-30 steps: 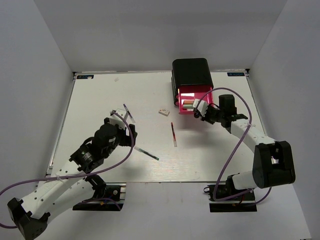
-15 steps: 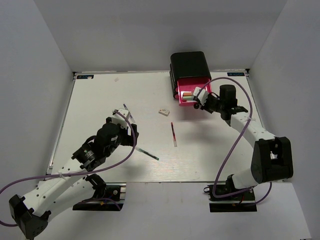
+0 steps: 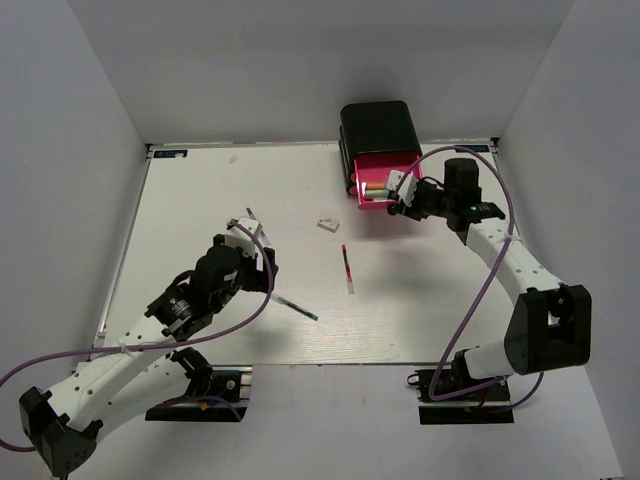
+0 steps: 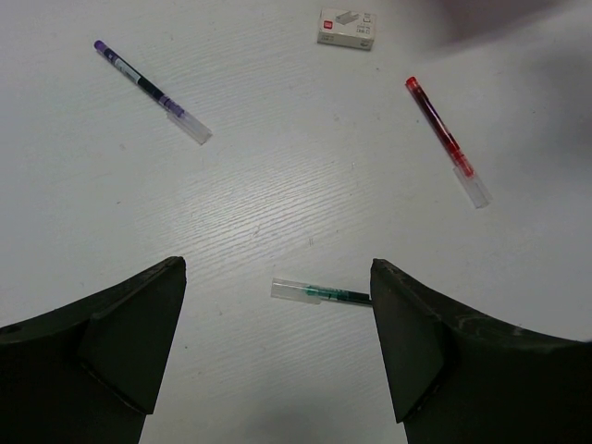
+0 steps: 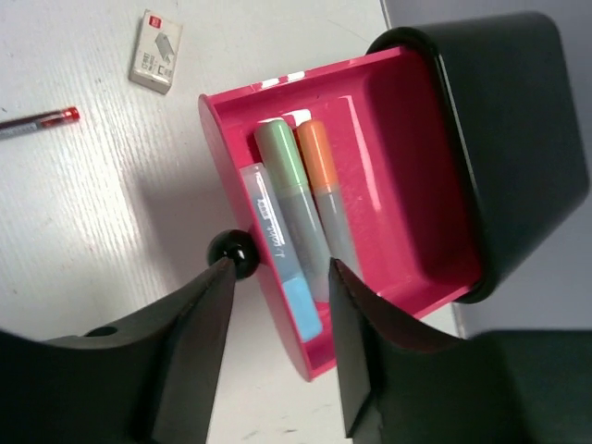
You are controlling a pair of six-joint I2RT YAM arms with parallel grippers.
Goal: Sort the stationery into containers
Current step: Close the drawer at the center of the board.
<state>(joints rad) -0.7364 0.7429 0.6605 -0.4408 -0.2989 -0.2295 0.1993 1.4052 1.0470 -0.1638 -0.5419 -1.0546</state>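
The containers are pink-red drawers in a glossy black case (image 3: 378, 128) at the back right. One drawer (image 5: 407, 166) stands partly out; a pale green marker (image 5: 291, 194), a light blue marker (image 5: 277, 250) and an orange-capped grey pen (image 5: 328, 194) lie inside. My right gripper (image 5: 282, 268) is open, its jaws straddling the drawer's front wall, one finger beside the black knob (image 5: 231, 250). My left gripper (image 4: 277, 268) hangs open over the dark teal pen (image 4: 319, 293). On the table lie a red pen (image 4: 444, 153), a purple pen (image 4: 153, 92) and a small white block (image 4: 347, 28).
The white table (image 3: 200, 190) ends at grey walls behind and on both sides. In the top view the red pen (image 3: 346, 268) lies mid-table, the teal pen (image 3: 297, 307) nearer the front, the white block (image 3: 327, 224) left of the drawer.
The drawer has slid further back together with the black case, with the right gripper on its front, and that gripper's jaws have now parted. The left arm has barely moved.
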